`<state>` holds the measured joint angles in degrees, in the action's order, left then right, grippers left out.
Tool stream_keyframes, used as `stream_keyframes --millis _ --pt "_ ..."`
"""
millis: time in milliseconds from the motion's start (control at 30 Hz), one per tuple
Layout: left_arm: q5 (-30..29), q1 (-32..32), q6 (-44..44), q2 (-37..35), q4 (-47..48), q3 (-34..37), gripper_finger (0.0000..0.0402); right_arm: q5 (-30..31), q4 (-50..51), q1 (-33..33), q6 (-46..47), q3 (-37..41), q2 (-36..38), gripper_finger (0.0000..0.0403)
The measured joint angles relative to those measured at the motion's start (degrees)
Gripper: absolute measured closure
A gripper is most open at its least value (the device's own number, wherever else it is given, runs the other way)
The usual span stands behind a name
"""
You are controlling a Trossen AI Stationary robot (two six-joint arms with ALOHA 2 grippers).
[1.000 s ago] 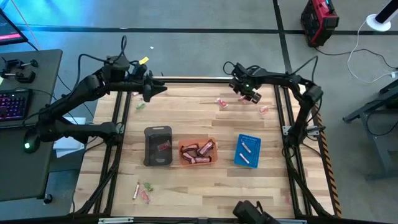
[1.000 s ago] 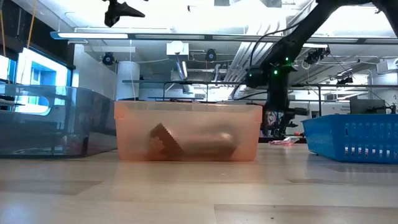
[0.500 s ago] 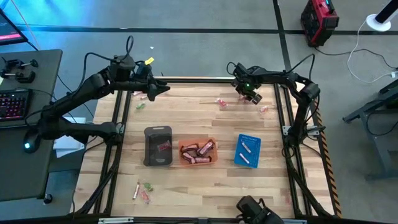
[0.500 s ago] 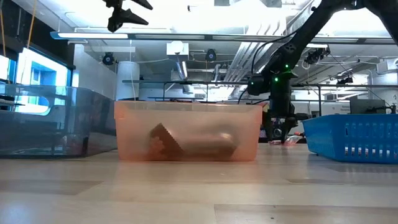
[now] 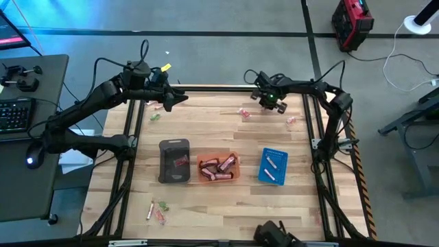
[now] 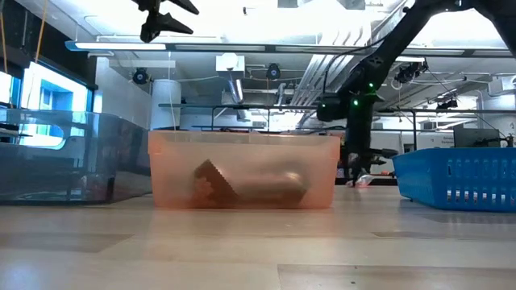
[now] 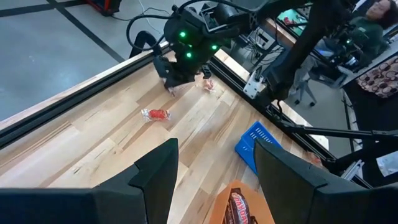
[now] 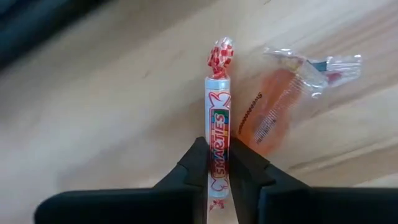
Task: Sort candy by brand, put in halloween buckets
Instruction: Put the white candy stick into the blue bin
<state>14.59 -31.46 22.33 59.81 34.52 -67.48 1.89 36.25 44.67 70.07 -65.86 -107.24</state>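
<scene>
Candy roll: the Smarties roll [image 8: 217,134], a slim cellophane-wrapped cylinder with twisted ends, looks light, stiff along its length, and slick; it likely crushes under hard pressure.
Hold point: across the near half of the roll, not the twisted ends.
Right pincer: the right pincer [image 8: 216,163], far right on the bench [image 5: 206,134], is closed on the roll's near half.
Neighbour: an orange-tinted clear wrapper [image 8: 292,93] lies just beside the roll.
Left pincer: the left pincer [image 5: 180,98] hovers open over the far left.
Destination: blue bucket [image 5: 273,166], near right.
</scene>
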Motion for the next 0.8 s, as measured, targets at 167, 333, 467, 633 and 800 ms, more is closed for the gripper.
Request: stream_keyframes --millis 167,333,467,633,800 --pt "0.00 0.00 0.00 -0.02 0.00 0.00 0.0202 -3.90 0.37 -3.10 -12.88 -1.67 2.64 0.0388" --pt "0.00 0.02 0.02 -0.02 0.02 0.00 0.0202 -6.82 8.92 -7.19 -24.88 -1.69 6.94 0.0390" --pt "0.00 0.02 -0.02 -0.02 0.02 0.00 0.0202 -8.63 18.93 -12.48 -34.72 -1.67 11.95 0.0388" --pt "0.00 0.02 -0.52 -0.02 -0.01 0.00 0.0202 -10.02 27.99 -22.42 -35.51 -1.67 20.67 0.0388" --pt "0.00 0.01 -0.52 -0.02 -0.14 0.00 0.0202 -13.10 33.32 -34.25 -23.21 -1.69 27.18 0.0388"
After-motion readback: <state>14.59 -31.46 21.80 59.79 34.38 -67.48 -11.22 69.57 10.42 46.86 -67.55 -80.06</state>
